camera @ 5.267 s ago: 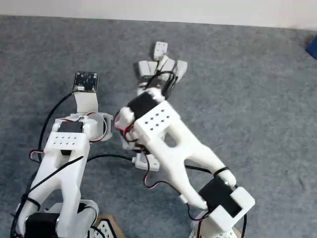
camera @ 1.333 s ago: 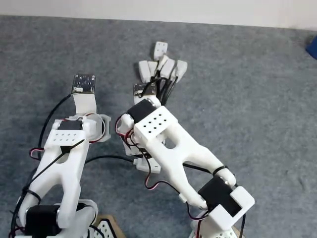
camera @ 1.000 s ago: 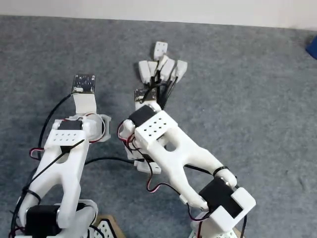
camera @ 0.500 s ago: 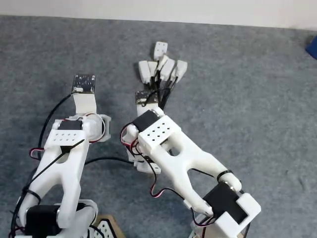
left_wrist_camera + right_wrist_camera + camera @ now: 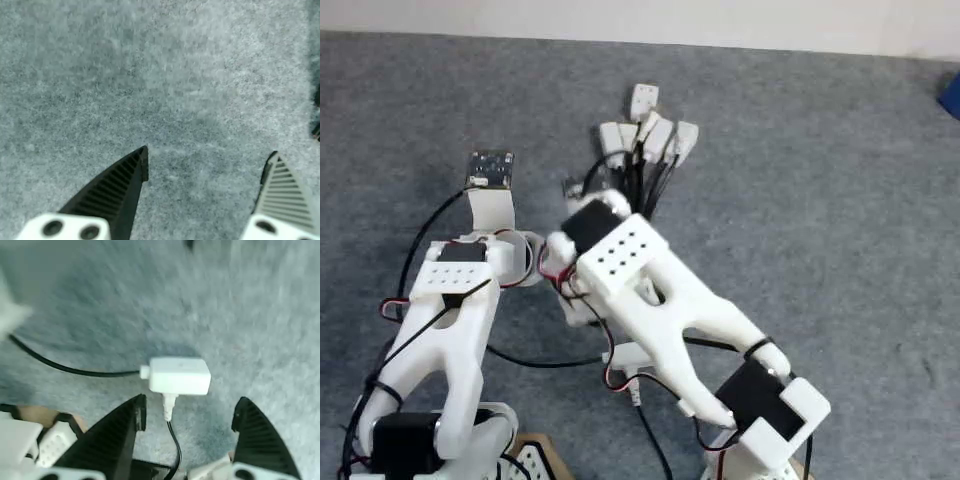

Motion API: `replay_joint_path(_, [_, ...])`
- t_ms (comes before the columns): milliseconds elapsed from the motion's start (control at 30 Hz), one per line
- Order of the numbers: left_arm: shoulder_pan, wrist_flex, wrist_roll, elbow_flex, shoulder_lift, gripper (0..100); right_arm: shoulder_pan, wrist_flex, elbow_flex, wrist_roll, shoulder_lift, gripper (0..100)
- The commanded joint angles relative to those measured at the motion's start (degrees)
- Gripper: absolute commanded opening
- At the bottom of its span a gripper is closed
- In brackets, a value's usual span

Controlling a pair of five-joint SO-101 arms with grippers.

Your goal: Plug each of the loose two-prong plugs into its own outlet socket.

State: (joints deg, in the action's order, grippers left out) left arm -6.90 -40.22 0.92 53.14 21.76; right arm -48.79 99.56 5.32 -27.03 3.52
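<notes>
A cluster of white two-prong plugs and sockets [image 5: 645, 138] with black cords lies at the far middle of the grey carpet. A separate white socket block [image 5: 179, 375] has a black cord running off one side and a plug with a cord pushed into another side; in the high view this block [image 5: 628, 356] lies under the right arm. My right gripper [image 5: 190, 407] hangs open just above that block, touching nothing. My left gripper [image 5: 207, 160] is open over bare carpet, holding nothing.
The left arm [image 5: 450, 300] stands at the near left and the right arm [image 5: 660, 300] slants across the middle. Black cords [image 5: 540, 362] trail over the carpet between the arms. A wooden base board [image 5: 535, 452] sits at the near edge. A blue object [image 5: 952, 92] pokes in at the far right.
The right arm's wrist has turned a little. The white socket block under it has slid nearer, and more black cord shows. The left arm has stayed put.
</notes>
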Motion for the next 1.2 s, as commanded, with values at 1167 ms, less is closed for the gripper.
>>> replay_joint_path(1167, [28.88,-45.27,-35.69,-26.24,-19.56,21,50.59,-40.92,-71.25,32.53,-53.14,27.2])
